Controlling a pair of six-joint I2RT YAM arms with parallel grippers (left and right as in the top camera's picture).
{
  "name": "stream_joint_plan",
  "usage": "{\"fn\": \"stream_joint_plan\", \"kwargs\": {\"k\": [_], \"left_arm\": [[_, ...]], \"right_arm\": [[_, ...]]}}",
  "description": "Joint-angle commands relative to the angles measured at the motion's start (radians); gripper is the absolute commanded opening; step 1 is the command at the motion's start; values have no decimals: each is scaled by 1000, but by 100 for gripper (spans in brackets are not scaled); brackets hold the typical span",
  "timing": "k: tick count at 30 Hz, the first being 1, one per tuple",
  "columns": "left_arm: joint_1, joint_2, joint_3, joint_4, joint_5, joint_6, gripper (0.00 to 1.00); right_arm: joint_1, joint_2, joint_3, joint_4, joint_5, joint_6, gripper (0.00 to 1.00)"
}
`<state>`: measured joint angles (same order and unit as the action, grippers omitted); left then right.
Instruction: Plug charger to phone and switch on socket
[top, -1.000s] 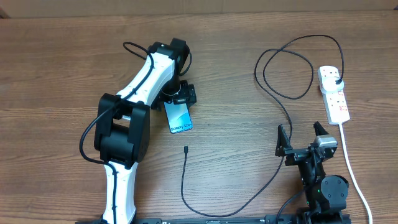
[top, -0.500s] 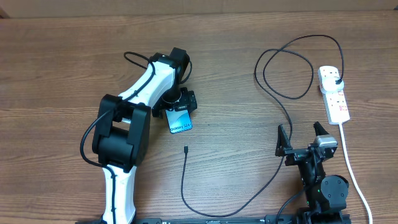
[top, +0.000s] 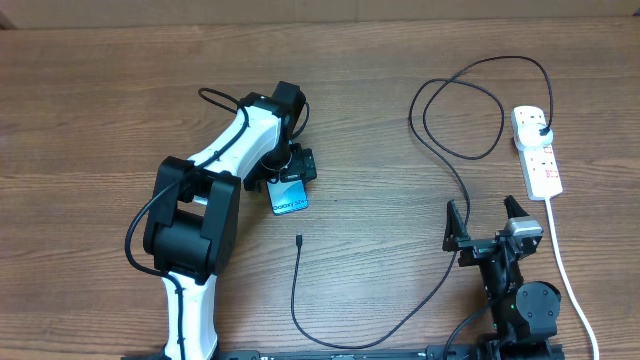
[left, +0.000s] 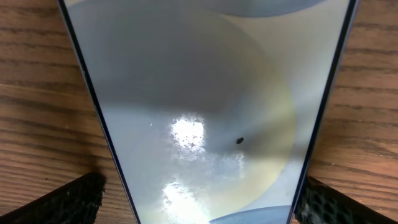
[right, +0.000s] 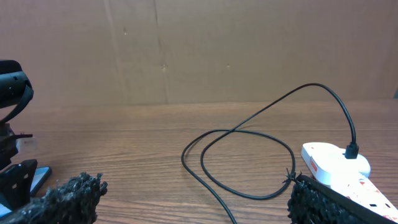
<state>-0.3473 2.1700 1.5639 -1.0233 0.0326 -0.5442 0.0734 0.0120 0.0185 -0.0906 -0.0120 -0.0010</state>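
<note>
The left pincer (top: 288, 176) hangs spread wide over the phone (top: 290, 198), a finger (left: 74, 200) just beside each long edge. The right pincer (top: 487, 220), also spread, stands well apart from it.

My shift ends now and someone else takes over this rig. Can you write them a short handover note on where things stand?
Left gripper: open, low over the far end of the phone, a finger on either side, not gripping.
Right gripper: open, empty, near the front right of the table.
Phone: flat on the table, screen lit.
Charger: its plug sits in the socket. Its connector tip lies loose on the table, close to the phone but apart from it.
Done: plug in socket.
Left: connector into phone, then switch the socket on. I cannot tell the switch position.
</note>
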Motion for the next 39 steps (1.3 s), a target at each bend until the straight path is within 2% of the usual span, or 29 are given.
{"fn": "stream_joint_plan", "kwargs": {"k": [1,6,22,29,39], "left_arm": [[-3,95,-75,15,47,24,100],[-7,95,-119,51,46,19,100],[-7,95,-300,302,47,-22,100],[-7,95,-339,322,51,-72,100],[-8,95,-368,270,224,-73,100]], "right_arm": [[6,-9,-11,6,0,-8,100],[6,-9,-11,6,0,-8,100],[6,-9,-11,6,0,-8,100],[6,-9,-11,6,0,-8,100],[6,-9,-11,6,0,-8,100]]}}
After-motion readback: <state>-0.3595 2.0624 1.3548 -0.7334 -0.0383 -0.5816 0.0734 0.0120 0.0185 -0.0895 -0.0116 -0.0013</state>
